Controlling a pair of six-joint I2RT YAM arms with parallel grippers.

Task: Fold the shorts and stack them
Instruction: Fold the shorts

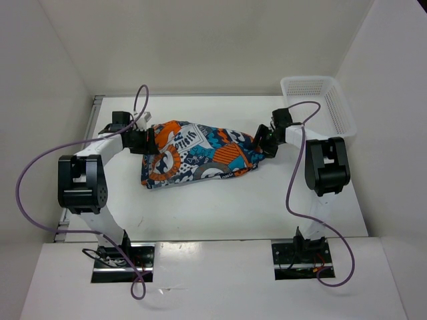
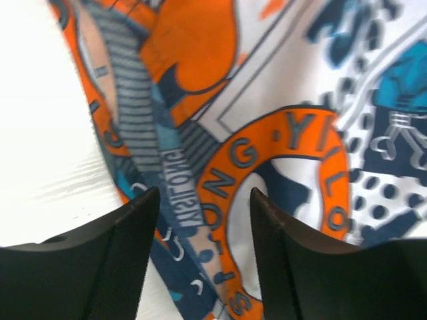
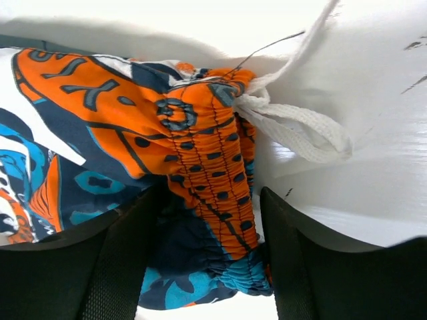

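The shorts (image 1: 200, 155) lie bunched across the middle of the table, patchwork print of orange, blue, teal and white. My left gripper (image 1: 148, 141) is at their left end. In the left wrist view it is open (image 2: 203, 227), its fingers (image 2: 127, 260) straddling the hem and the orange ring print (image 2: 293, 147). My right gripper (image 1: 262, 145) is at their right end. In the right wrist view it is open (image 3: 210, 253), with the gathered elastic waistband (image 3: 213, 180) lying between its fingers (image 3: 293, 267). A white drawstring (image 3: 300, 130) trails from the waistband onto the table.
A white plastic mesh basket (image 1: 320, 100) stands at the back right corner, just behind the right arm. White walls enclose the table on the left, back and right. Purple cables loop from both arms.
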